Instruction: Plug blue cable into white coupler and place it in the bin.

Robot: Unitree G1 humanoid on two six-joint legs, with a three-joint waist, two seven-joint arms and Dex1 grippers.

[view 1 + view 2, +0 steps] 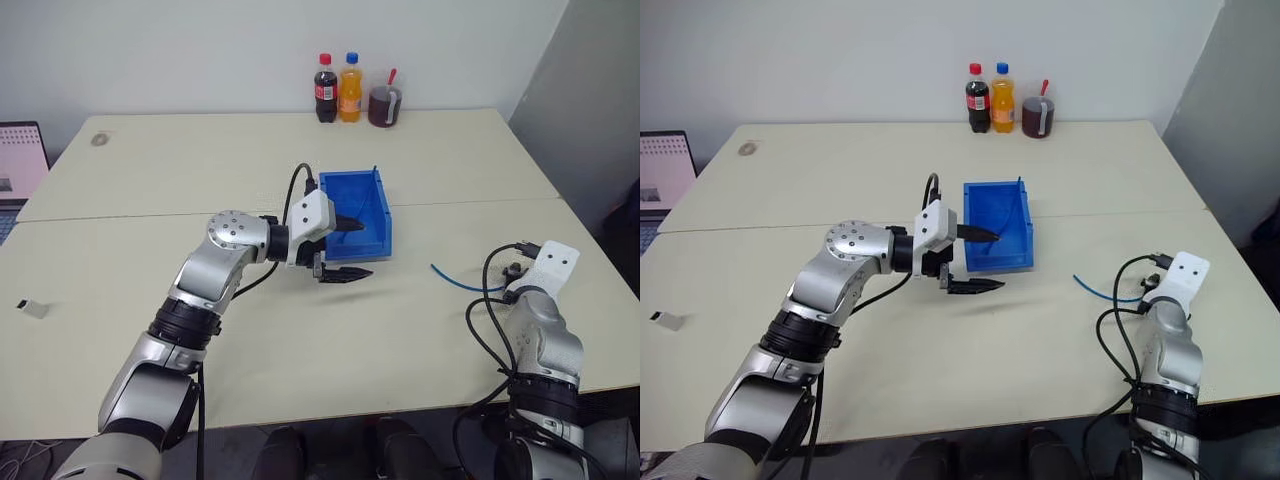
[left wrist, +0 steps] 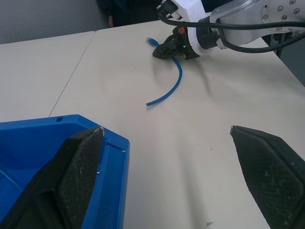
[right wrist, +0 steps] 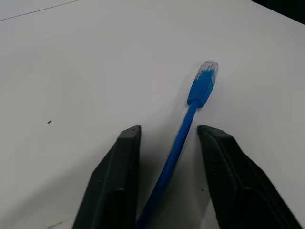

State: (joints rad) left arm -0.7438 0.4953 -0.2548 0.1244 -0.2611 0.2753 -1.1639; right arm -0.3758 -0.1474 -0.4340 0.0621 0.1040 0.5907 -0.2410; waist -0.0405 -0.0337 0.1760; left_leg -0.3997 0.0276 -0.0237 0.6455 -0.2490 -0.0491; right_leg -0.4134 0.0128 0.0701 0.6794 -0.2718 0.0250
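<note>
The blue bin (image 1: 352, 179) stands mid-table. My left gripper (image 1: 352, 248) is open at its near left corner, one finger (image 2: 78, 174) over the bin's inside and the other outside it above the table. The blue cable (image 1: 455, 280) lies on the table to the right, its clear plug end (image 3: 206, 76) pointing away from my right gripper (image 3: 169, 128). That gripper's fingers stand narrowly apart on either side of the cable, with gaps still showing. The white coupler (image 1: 35, 309) lies far off near the table's left edge.
Two drink bottles (image 1: 338, 88) and a dark cup (image 1: 385, 105) stand at the table's far edge. A laptop (image 1: 20, 160) sits at the far left. A seam (image 1: 150, 215) crosses the table behind the bin's front.
</note>
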